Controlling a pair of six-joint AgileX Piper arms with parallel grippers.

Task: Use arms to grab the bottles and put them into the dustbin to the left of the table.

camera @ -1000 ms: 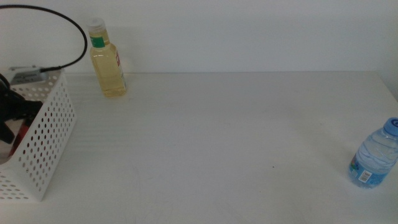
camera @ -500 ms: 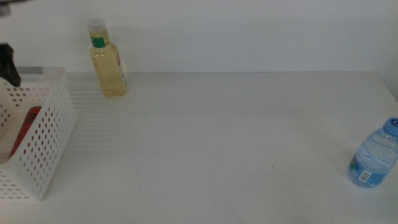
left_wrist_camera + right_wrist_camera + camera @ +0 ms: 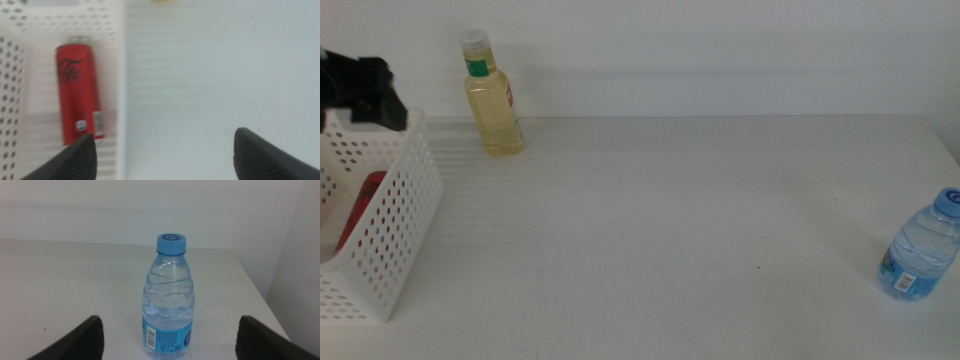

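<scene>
left jaws (image 3: 162, 150) risen above dustbin (image 3: 395, 215), open, red can (image 3: 77, 97) inside beneath

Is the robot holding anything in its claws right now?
No. The left gripper is open above the dustbin, where the red can lies. The right gripper is open, facing the water bottle without touching it.

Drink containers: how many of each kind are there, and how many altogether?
Bottles: 2, the yellow bottle and the water bottle, both upright on the table.
Cans: 1, the red can, lying in the basket.
Total: 3.
</scene>
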